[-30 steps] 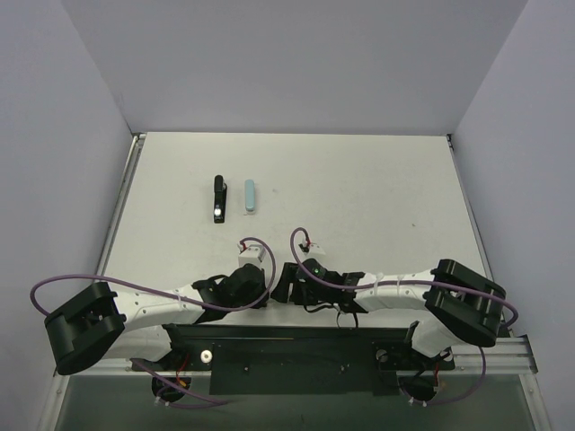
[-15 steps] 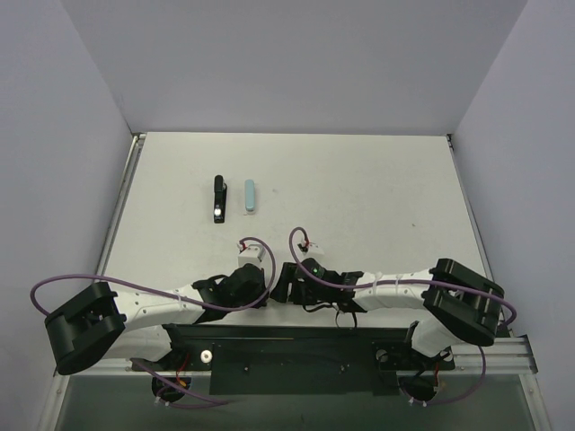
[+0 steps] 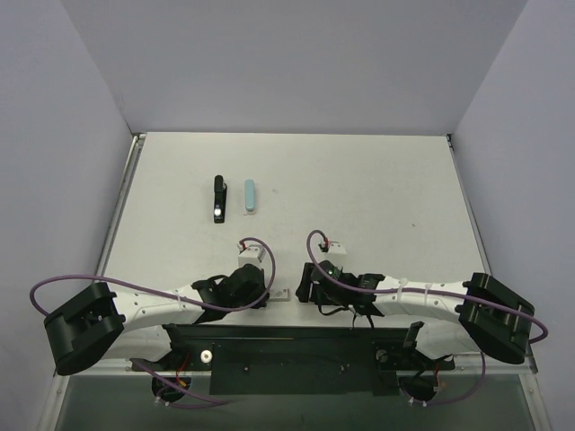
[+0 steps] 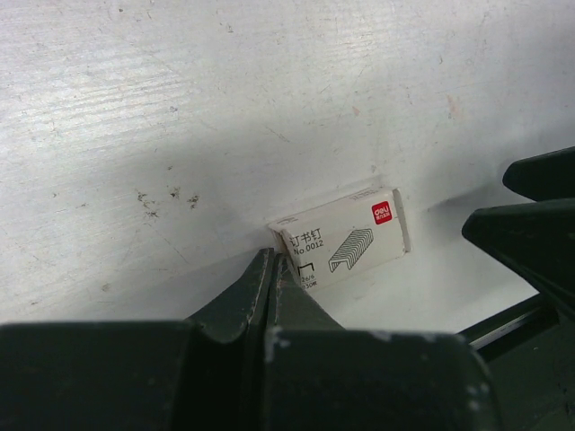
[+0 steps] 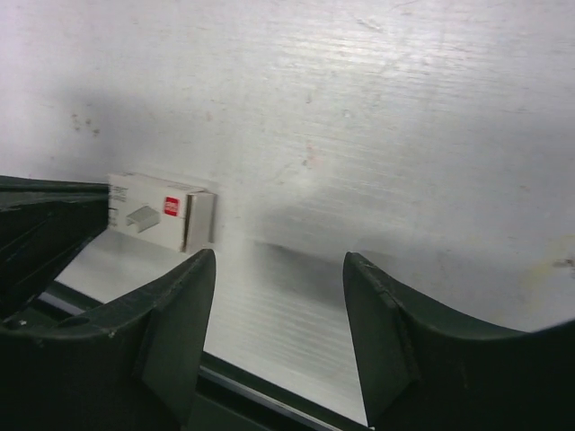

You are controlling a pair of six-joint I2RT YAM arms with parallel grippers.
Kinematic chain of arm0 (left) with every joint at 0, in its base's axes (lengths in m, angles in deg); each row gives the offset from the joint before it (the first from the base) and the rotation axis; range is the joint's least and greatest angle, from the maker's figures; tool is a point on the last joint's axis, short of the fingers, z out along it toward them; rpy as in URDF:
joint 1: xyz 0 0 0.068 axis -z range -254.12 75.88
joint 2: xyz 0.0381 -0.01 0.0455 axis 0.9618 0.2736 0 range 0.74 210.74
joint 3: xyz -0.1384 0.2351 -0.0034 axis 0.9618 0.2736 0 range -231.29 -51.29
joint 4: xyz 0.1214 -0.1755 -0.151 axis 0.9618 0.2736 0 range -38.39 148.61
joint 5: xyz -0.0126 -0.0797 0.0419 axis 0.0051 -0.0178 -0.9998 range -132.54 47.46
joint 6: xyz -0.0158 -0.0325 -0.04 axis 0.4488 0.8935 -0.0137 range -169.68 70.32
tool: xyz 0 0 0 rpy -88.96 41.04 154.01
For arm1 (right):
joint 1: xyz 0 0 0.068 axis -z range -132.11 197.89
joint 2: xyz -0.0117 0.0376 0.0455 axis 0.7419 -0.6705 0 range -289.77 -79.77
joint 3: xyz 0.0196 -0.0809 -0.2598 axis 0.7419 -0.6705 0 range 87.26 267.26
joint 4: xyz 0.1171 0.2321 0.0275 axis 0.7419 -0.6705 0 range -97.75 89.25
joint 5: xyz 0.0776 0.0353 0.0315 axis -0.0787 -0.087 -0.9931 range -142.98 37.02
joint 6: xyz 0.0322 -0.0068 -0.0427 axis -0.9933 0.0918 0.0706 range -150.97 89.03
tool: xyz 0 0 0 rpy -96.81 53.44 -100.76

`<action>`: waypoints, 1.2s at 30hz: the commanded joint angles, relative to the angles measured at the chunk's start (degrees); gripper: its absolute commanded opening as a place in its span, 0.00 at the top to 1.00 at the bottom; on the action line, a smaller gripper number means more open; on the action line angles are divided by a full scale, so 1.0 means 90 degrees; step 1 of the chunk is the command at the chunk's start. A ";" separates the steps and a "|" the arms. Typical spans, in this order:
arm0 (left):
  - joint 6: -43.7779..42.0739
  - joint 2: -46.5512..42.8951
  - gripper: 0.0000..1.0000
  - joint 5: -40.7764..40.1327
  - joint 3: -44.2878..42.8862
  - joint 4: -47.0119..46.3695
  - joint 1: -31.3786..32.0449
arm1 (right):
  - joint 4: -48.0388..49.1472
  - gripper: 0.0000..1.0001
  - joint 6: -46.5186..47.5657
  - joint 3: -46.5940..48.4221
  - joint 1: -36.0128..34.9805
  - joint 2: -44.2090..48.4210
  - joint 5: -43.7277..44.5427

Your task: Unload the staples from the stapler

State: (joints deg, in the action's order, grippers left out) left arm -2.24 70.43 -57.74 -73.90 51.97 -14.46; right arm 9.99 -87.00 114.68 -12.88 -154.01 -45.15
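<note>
The stapler (image 3: 216, 197), black with a bright spot near its front end, lies at the back left of the table, far from both arms. A light blue oblong piece (image 3: 250, 196) lies beside it. The staples themselves are hidden. A small white staple box (image 3: 282, 294) (image 4: 346, 238) (image 5: 157, 211) lies flat near the front edge. My left gripper (image 3: 269, 291) (image 4: 272, 260) is shut, its tip against the box's left end. To the right of the box, my right gripper (image 3: 305, 284) (image 5: 278, 260) stands open with nothing between its fingers.
The black base rail (image 3: 296, 346) runs along the table's near edge just in front of both grippers. Grey walls enclose the table on the left, back and right. Purple cables (image 3: 256, 247) loop above each wrist.
My right arm has swung to the right, away from the left gripper, so the staple box now shows between the two. The left arm and the stapler have not moved.
</note>
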 commanded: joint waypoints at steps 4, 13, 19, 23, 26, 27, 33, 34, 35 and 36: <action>-0.0047 0.0020 1.00 0.0039 0.0002 0.0448 0.0051 | -0.1076 0.48 0.0483 0.0419 -0.0288 -0.0130 0.1023; -0.0017 0.0040 1.00 0.0048 0.0032 0.0409 0.0051 | -0.1477 0.47 0.0532 0.1093 -0.0767 -0.0999 0.1444; -0.0007 0.0030 1.00 0.0068 0.0061 0.0390 0.0051 | -0.1545 0.47 0.0513 0.1445 -0.0865 -0.1507 0.1502; 0.0002 0.0011 1.00 0.0078 0.0081 0.0360 0.0051 | -0.1652 0.46 0.0522 0.1689 -0.0933 -0.1819 0.1551; 0.0002 0.0011 1.00 0.0087 0.0110 0.0331 0.0051 | -0.1896 0.46 0.0513 0.1865 -0.0972 -0.1927 0.1658; 0.0002 0.0010 1.00 0.0087 0.0120 0.0312 0.0051 | -0.1916 0.46 0.0513 0.1875 -0.0982 -0.1947 0.1668; 0.0012 0.0088 1.00 0.0136 0.0120 0.0204 0.0051 | -0.1790 0.46 0.0493 0.1934 -0.1001 -0.2034 0.1542; 0.0002 0.0118 1.00 0.0146 0.0120 0.0185 0.0051 | -0.1654 0.46 0.0483 0.1924 -0.1001 -0.2054 0.1483; 0.0002 0.0128 1.00 0.0146 0.0120 0.0185 0.0051 | -0.1595 0.46 0.0454 0.1914 -0.1011 -0.2074 0.1396; 0.0002 0.0128 1.00 0.0156 0.0120 0.0185 0.0051 | -0.1468 0.46 0.0444 0.1895 -0.1011 -0.2083 0.1347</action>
State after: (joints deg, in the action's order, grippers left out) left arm -2.13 70.48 -57.72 -73.88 51.84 -14.46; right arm -3.98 -81.87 131.21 -21.32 -170.84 -30.72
